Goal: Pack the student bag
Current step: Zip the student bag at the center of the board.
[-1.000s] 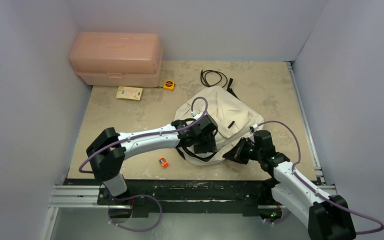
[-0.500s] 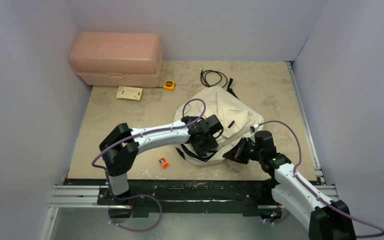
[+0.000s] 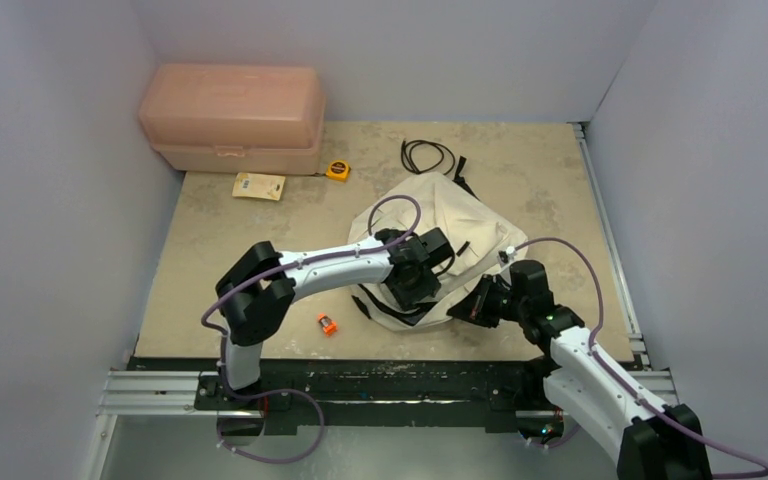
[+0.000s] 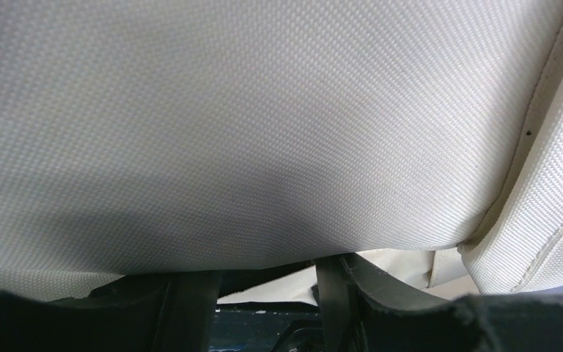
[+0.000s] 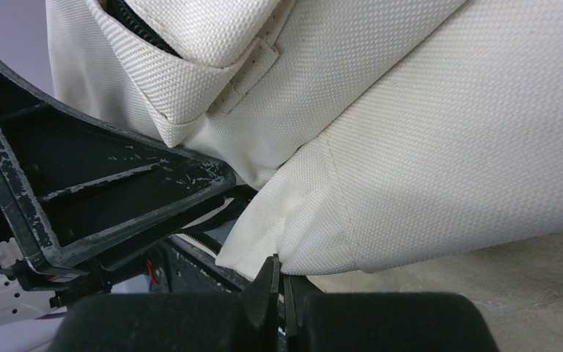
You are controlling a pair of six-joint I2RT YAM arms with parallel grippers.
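Apparently packing is hardly begun: right gripper [image 5: 278, 284] pinches the bag [image 3: 465, 212] edge, left gripper [image 3: 408, 288] opening hidden, tape [image 3: 338, 170] outside.

No text, brand, number or sign could be read in any view. The small pale-yellow flat packet [image 3: 259, 186], lying just in front of the pink rigid plastic box [image 3: 232, 117], carried dark print too small to make out. The cream woven fabric backpack [image 4: 264, 132] presented plain weave and stitching to both wrist cameras, plus a dark zipper to the right one.
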